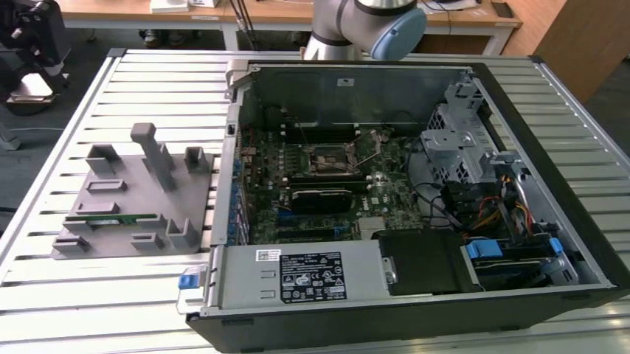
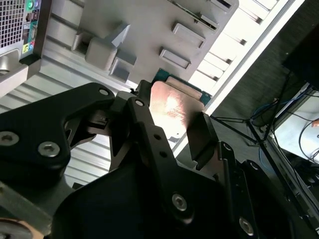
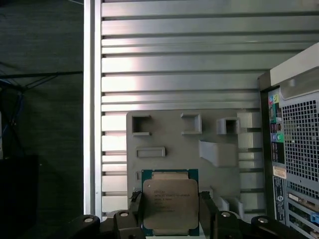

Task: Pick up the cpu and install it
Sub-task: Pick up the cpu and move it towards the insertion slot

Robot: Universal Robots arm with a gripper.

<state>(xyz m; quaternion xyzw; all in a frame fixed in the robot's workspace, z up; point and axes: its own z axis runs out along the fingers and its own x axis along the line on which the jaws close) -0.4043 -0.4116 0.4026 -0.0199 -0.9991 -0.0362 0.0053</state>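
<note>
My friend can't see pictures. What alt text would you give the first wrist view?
A square cpu with a silvery top is clamped between the black fingers of the robot's tool. Beyond it lie a grey holder tray, a ribbed metal table and the corner of a computer case.

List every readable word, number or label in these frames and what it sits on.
Nothing can be read.
cpu lid, in the gripper: faint lines of print, too small.
Large white label on the power supply: print too small.
Small white sticker beside it: blurred.
</note>
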